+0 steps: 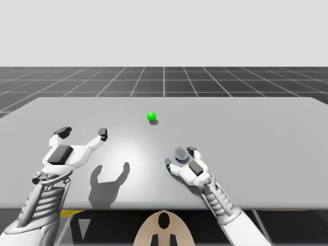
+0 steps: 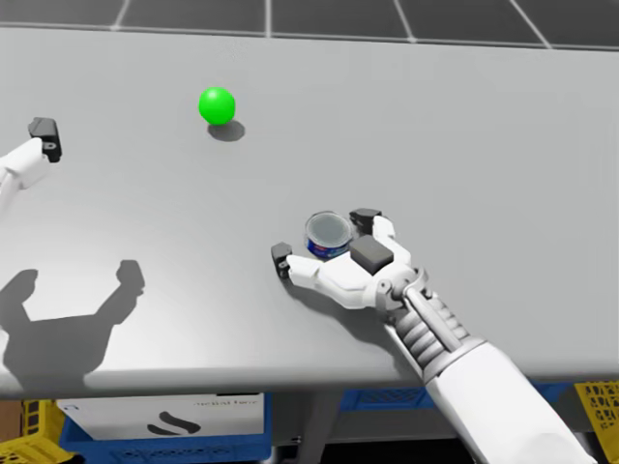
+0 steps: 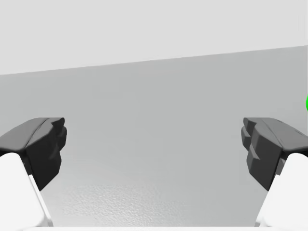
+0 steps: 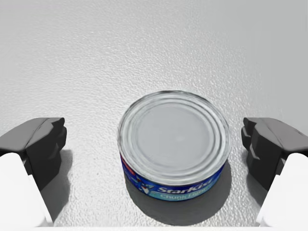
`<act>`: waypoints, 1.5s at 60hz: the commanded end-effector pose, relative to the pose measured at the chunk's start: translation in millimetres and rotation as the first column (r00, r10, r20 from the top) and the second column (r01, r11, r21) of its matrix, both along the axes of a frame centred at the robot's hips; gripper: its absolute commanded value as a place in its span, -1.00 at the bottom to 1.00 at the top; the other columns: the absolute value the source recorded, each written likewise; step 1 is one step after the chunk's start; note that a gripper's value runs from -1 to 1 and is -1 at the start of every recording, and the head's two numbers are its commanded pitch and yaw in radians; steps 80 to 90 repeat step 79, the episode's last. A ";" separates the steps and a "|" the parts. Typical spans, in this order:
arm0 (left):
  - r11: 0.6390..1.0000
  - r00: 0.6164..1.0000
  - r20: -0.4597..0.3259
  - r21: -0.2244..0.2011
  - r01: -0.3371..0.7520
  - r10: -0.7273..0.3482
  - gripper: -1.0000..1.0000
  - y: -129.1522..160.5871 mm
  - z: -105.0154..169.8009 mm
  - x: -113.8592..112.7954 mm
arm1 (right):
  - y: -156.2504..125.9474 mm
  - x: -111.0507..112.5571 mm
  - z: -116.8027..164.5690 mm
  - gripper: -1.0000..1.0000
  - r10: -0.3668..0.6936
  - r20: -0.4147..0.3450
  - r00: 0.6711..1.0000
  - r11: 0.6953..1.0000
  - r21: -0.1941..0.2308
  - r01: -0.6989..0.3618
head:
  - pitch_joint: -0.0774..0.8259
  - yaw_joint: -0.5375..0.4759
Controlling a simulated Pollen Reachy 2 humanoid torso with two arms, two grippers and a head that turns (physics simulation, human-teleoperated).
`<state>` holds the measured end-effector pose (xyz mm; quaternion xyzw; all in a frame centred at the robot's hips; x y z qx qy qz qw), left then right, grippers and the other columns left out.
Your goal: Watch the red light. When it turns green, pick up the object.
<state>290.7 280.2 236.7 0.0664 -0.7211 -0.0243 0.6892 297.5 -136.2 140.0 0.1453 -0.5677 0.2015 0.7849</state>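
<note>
- High view: the light (image 1: 151, 117) is a green ball resting on the grey table (image 1: 256, 133), towards its far side and near the middle. My left end effector (image 1: 83, 133) hangs above the table with its fingers spread wide and nothing between them, and its shadow falls on the surface near the front edge. My right end effector (image 1: 180, 157) is low at the table, open around a low round can (image 1: 181, 155).
- Head view: the blue-sided, silver-topped can (image 2: 328, 235) stands upright between the fingers of the right end effector (image 2: 323, 237), well apart from the green light (image 2: 217, 105).
- Left wrist view: the left end effector (image 3: 154, 144) is wide open and holds nothing, with bare table (image 3: 154, 96) ahead of it.
- Right wrist view: the can (image 4: 174, 139) sits between the spread fingers of the right end effector (image 4: 154, 144), with a strip of table showing on either side, so neither finger touches it.
</note>
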 end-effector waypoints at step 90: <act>1.000 1.000 -0.009 -0.004 -0.015 0.015 -1.00 2.3 -1.0 0.7 | 7.7 -20.2 211.5 0.90 -0.096 0.440 0.893 0.965 0.262 -0.026 | -0.08 -0.14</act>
